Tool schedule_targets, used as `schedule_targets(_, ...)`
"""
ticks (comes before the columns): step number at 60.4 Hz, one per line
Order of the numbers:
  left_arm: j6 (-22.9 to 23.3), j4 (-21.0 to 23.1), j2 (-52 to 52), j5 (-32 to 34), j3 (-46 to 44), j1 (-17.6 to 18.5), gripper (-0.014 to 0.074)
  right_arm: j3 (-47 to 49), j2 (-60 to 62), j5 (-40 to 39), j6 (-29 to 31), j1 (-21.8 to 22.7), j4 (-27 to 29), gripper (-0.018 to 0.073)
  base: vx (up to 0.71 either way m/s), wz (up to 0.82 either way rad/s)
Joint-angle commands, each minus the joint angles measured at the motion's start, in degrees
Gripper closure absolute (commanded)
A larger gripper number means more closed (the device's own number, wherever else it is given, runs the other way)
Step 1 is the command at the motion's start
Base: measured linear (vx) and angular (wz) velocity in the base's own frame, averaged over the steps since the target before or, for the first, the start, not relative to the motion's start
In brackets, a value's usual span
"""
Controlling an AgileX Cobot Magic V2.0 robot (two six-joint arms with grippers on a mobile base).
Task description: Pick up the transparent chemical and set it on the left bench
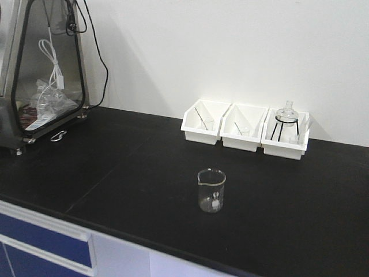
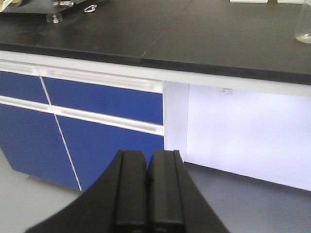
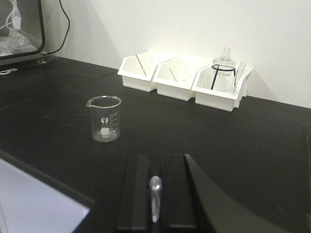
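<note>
The transparent chemical, a small clear beaker [image 1: 211, 190], stands upright and alone on the black left bench [image 1: 115, 167], in front of the white bins. It also shows in the right wrist view [image 3: 104, 119], and its edge shows at the far right of the left wrist view [image 2: 304, 29]. My right gripper [image 3: 155, 158] hovers over the bench, near its front edge, to the beaker's right and well short of it. Its jaws stand slightly apart, with a thin silvery glint in the gap. My left gripper [image 2: 147, 155] is shut and empty, low in front of the cabinet.
Three white bins [image 1: 245, 127] stand against the wall; two hold small beakers with rods, and the right one holds a glass flask on a black tripod [image 1: 286, 115]. A steel-framed glass cabinet [image 1: 43, 63] with cables stands at the bench's left end. Blue drawers [image 2: 97, 102] are below the bench.
</note>
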State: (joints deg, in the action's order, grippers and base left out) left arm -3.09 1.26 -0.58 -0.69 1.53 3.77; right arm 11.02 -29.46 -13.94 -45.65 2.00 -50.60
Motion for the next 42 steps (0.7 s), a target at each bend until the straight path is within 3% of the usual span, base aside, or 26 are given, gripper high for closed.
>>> schedule_targets(1, 0.4, 0.0, -1.1, 4.5, 0.9, 0.1, 0.06, 1.6, -0.2, -3.0, -0.1, 0.3, 0.5, 0.0421, 0.36, -0.04)
schedule_targets(42, 0.4, 0.0, -1.1, 4.5, 0.9, 0.1, 0.06, 1.6, -0.2, -3.0, -0.1, 0.3, 0.5, 0.0421, 0.31, -0.11)
